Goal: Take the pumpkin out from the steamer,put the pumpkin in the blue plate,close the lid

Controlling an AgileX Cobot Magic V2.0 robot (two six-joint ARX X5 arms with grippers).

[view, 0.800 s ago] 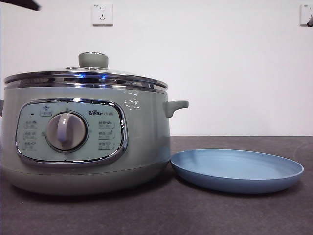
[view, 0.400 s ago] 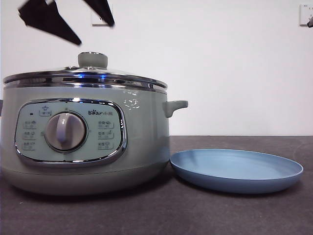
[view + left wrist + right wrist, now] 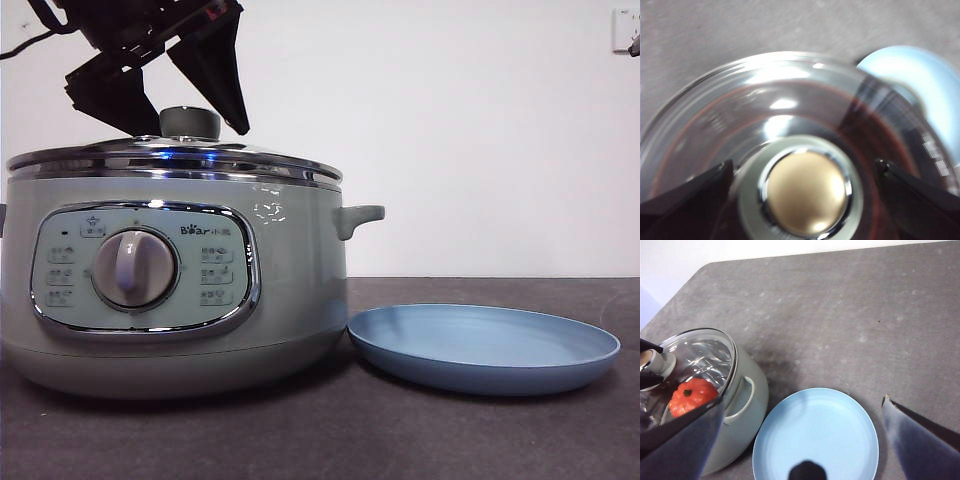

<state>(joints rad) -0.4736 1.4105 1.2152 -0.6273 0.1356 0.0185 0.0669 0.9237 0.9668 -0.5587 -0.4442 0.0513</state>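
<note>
While the left hand (image 3: pixel 190 125) hangs open astride the lid (image 3: pixel 175 155) knob, the pumpkin (image 3: pixel 692 396) sits inside the steamer (image 3: pixel 175 285). Blue plate (image 3: pixel 485 347) lies beside it on the dark grey table (image 3: pixel 480 440). White wall, 1 socket (image 3: pixel 627 28). Right hand (image 3: pixel 805 440) open, above plate.
</note>
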